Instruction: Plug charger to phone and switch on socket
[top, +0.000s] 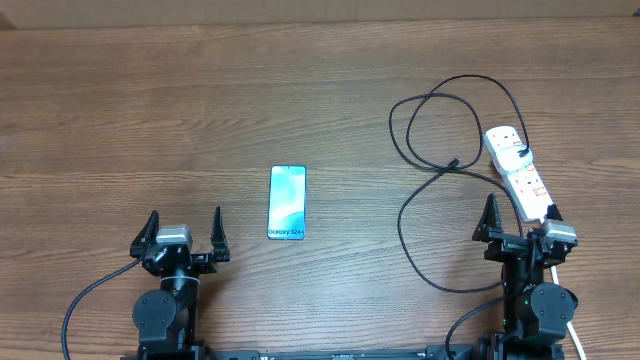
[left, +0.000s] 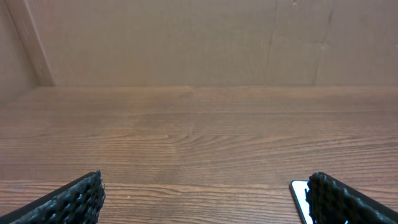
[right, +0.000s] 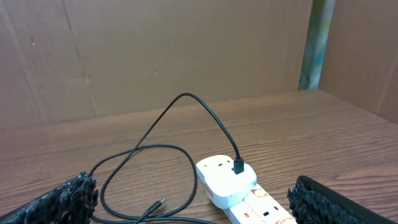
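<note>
Two pincers: both wait at the near edge of the table (top: 100, 120), fingers spread wide, nothing held.
Left pincer (top: 185, 213): open and empty. The phone sits just to its right and a little farther out.
Phone (top: 287, 203): flat, screen up, left of centre. Its long axis runs near to far, with the lettering at the near end. In the left wrist view we catch only a corner (left: 300, 198) beside the right finger.
Connector tip (top: 455, 162): loose on the wood, well apart from the phone on its right, pointing roughly rightward.
Cable (top: 405, 215): slack black loops between the phone and the power strip.
Adapter (top: 522, 152): already seated in the far outlet of the strip.
Power strip (top: 518, 172): long axis near to far, slightly slanted, its near end under the right pincer's right finger. We cannot tell the switch position.
Right pincer (top: 520, 205): open and empty.
Key relation, as we judge it: the tip lies far-left of the right pincer, so the right arm is much nearer. The tip must then travel left to a short end of the phone.
</note>
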